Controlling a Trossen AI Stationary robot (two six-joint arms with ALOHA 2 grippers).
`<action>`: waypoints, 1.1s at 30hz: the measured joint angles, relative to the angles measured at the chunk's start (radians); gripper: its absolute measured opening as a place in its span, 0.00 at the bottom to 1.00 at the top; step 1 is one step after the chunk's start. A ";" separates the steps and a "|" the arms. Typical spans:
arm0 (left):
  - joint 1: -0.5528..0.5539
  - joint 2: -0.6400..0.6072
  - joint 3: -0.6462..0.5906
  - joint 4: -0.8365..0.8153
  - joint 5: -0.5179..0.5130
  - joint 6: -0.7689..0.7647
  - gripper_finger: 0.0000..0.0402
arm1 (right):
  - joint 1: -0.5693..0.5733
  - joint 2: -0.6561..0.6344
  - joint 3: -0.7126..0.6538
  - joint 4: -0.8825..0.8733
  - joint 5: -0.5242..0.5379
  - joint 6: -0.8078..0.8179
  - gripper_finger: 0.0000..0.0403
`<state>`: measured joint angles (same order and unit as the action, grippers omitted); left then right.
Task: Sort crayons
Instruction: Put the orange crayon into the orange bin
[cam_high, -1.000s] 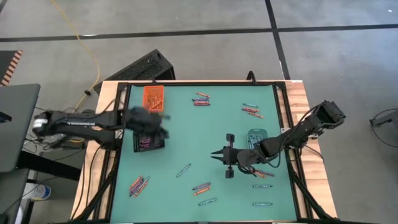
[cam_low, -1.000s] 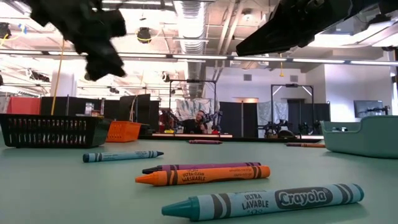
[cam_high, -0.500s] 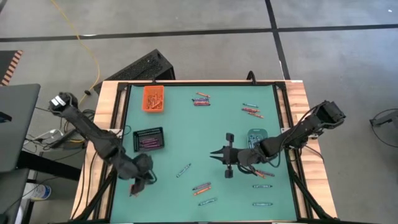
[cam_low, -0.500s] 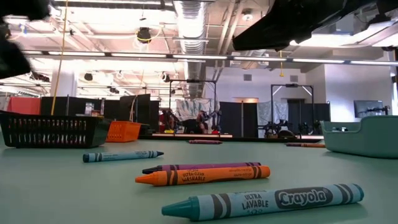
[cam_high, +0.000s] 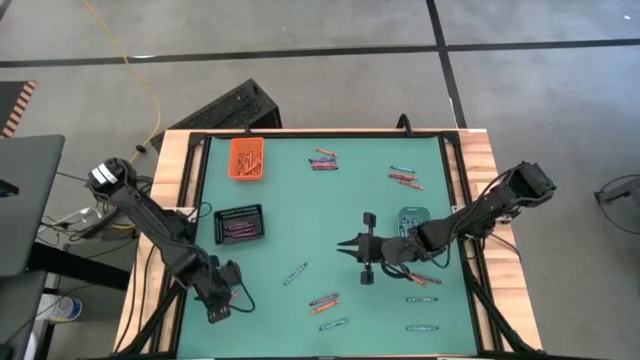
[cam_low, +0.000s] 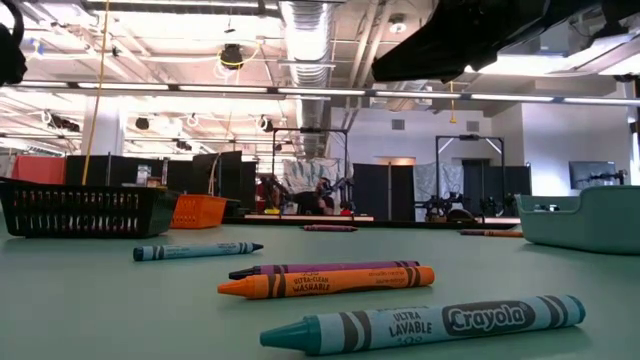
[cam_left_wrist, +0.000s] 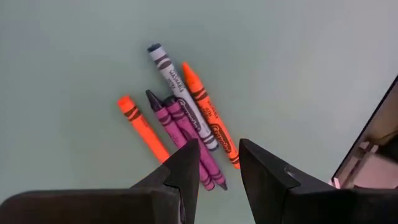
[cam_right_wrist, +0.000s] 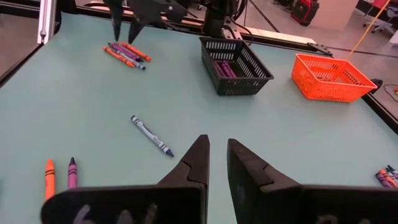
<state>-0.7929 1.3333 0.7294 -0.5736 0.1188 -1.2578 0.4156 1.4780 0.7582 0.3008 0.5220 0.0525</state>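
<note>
My left gripper (cam_left_wrist: 219, 144) is open and empty. It points down over a cluster of crayons (cam_left_wrist: 186, 118) that lies flat on the green mat at the near left: two orange, one blue-grey and some purple. In the high view my left gripper (cam_high: 220, 300) covers most of that cluster. My right gripper (cam_right_wrist: 217, 142) waits mid-table (cam_high: 345, 246), open by a narrow gap and empty, beside the teal tray (cam_high: 412, 218). More crayons lie scattered on the mat (cam_high: 323, 301). The low view shows teal (cam_low: 420, 325), orange (cam_low: 325, 283) and purple (cam_low: 320, 268) crayons close up.
A black basket (cam_high: 240, 224) with purple crayons in it stands at the left. An orange basket (cam_high: 247, 158) stands at the far left. Loose crayons lie at the far middle (cam_high: 323, 158), far right (cam_high: 404, 178), middle (cam_high: 295, 273) and near right (cam_high: 420, 298). A black frame (cam_high: 455, 200) borders the mat.
My left gripper has swung from above the black basket toward the table's near left corner and has come down over the crayon cluster there. The crayons and baskets have stayed where they were.
</note>
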 joint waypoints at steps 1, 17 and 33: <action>0.000 0.003 0.004 -0.001 0.000 0.006 0.25 | 0.000 0.000 0.000 -0.001 0.000 0.000 0.13; 0.016 0.092 0.007 -0.078 0.030 0.058 0.25 | 0.000 0.000 0.000 -0.003 0.000 0.000 0.13; 0.016 0.086 0.006 -0.118 0.010 0.071 0.25 | -0.007 0.000 0.000 -0.006 0.000 0.001 0.13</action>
<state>-0.7773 1.4197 0.7357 -0.6919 0.1287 -1.1868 0.4088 1.4780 0.7582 0.2951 0.5217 0.0532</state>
